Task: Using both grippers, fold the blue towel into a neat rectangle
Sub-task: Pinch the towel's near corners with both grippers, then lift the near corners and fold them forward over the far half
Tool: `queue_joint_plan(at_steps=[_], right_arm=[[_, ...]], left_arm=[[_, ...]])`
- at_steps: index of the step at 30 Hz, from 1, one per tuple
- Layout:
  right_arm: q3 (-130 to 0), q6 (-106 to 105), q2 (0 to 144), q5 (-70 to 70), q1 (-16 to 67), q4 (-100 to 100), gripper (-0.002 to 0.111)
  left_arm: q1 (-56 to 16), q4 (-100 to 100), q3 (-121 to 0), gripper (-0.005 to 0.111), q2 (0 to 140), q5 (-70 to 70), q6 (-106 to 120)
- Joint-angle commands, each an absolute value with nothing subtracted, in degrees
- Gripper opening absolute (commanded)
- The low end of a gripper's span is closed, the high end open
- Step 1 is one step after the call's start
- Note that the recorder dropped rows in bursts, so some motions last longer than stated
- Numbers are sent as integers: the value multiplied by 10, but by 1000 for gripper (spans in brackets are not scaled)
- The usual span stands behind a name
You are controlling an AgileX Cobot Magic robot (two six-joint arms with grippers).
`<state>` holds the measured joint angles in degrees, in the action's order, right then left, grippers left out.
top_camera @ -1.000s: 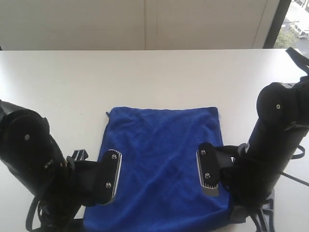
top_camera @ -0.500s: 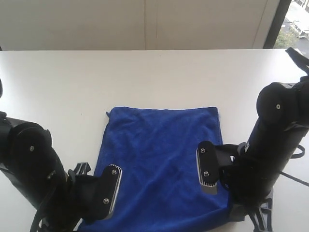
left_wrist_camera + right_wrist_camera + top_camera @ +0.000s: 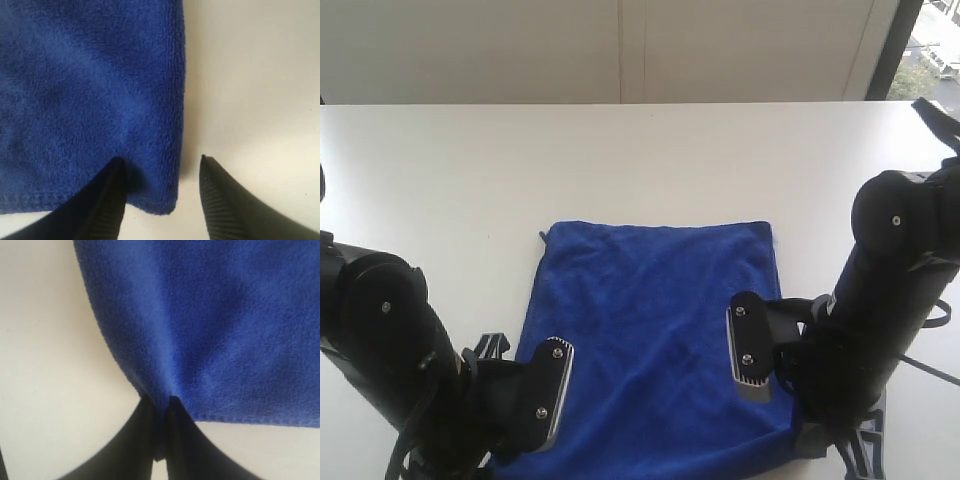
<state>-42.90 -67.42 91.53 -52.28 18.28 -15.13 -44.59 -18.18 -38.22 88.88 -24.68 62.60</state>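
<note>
Dropping lower and drawing back toward the towel's near edge, the left arm [image 3: 380,340] has shifted, while the right arm [image 3: 895,290] has hardly stirred. On the white desk [image 3: 620,160] the blue towel [image 3: 655,320] lies flat, spread ahead of and between both grippers. The right gripper [image 3: 161,401] is pinched tight on its near corner, cloth puckering between the jaws. The left gripper [image 3: 160,162] has its jaws apart, straddling the other near corner: one on the cloth, one on bare desk just beside the hem. That second grasp looks nearly set; once it closes, the fold can begin.
</note>
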Motion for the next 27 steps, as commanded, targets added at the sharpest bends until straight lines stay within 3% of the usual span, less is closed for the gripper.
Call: queue_joint_plan(at_steps=[1, 6, 11, 17, 23, 27], right_arm=[[-427, -673, 911, -524, 182, -148, 7], [-427, -673, 911, -524, 182, -148, 7], [-427, -673, 911, -525, 182, -148, 7], [-427, -667, 911, -525, 182, -148, 7], [-427, -638, 908, -539, 182, -149, 7], [-427, -638, 899, -552, 182, -160, 7]], left_arm=[[-447, -191, -378, 51, 889, -253, 629], [-447, -193, -378, 50, 912, -249, 629], [-447, -198, -378, 34, 914, -238, 628], [-447, -200, -378, 28, 914, -254, 628], [-447, -203, -380, 0, 891, -307, 628], [-447, -223, -381, 0, 849, -333, 628]])
